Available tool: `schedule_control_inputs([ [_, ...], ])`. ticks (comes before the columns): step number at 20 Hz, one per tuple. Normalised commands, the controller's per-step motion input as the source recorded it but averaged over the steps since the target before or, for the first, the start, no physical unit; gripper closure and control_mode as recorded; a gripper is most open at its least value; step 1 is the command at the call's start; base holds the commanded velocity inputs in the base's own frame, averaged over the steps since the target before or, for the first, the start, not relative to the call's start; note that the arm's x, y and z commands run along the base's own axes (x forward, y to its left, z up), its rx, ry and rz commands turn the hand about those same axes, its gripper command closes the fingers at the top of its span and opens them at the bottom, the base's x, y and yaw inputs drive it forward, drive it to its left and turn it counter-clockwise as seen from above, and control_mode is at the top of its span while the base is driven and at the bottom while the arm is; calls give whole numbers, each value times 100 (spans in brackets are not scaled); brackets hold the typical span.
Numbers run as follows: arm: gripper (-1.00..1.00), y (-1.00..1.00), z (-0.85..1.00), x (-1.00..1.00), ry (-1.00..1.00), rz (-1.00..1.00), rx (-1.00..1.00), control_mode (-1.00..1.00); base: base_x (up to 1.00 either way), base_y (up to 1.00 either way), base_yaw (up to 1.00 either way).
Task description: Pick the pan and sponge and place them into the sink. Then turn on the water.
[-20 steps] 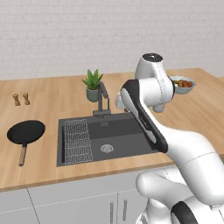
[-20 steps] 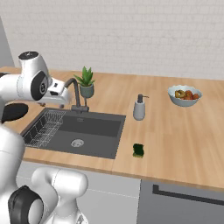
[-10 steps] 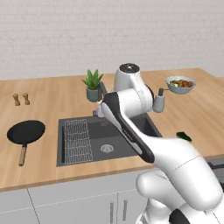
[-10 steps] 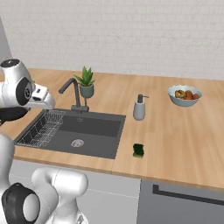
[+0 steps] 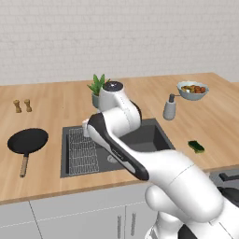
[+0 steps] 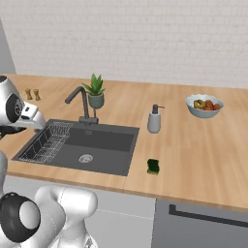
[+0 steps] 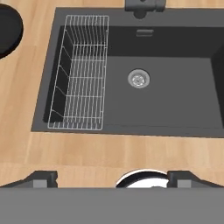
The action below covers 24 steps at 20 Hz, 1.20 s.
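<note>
The black pan (image 5: pixel 28 141) with its wooden handle lies on the counter left of the sink (image 5: pixel 154 135); its rim shows at the top left of the hand view (image 7: pixel 6 30). On the counter right of the sink (image 6: pixel 104 140) lies the small green sponge (image 5: pixel 196 146) (image 6: pixel 153 165). My arm reaches over the sink's left half. The gripper (image 7: pixel 113 179) is open with nothing between its fingers, and it looks down on the sink (image 7: pixel 175 100), the wire rack (image 7: pixel 83 74) and the drain (image 7: pixel 138 78). The water is out of view.
Behind the sink stand the tap (image 6: pixel 80 99) and a potted plant (image 5: pixel 97 86). A soap dispenser (image 5: pixel 170 108) and a fruit bowl (image 5: pixel 192 89) sit at the back right. Two small shakers (image 5: pixel 22 105) stand at the back left, beyond the pan.
The arm has swung from the right side of the counter to the left across the sink. The pan and the sponge have not moved.
</note>
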Motion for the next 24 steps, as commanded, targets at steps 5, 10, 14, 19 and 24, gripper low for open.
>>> schedule_control_inputs([
  [5, -100, 67, -32, 0, 9, 0, 0, -100, 0, 0, 0],
  [10, -100, 68, -30, 7, 9, 0, 0, -100, 0, 0, 0],
  [14, -100, 71, -23, 19, 4, 0, 0, -100, 0, 0, 0],
  [19, -100, 69, -23, 26, 0, 0, 0, -100, 0, 0, 0],
  [24, -100, 68, -32, 33, 0, 0, 0, -100, 0, 0, 0],
])
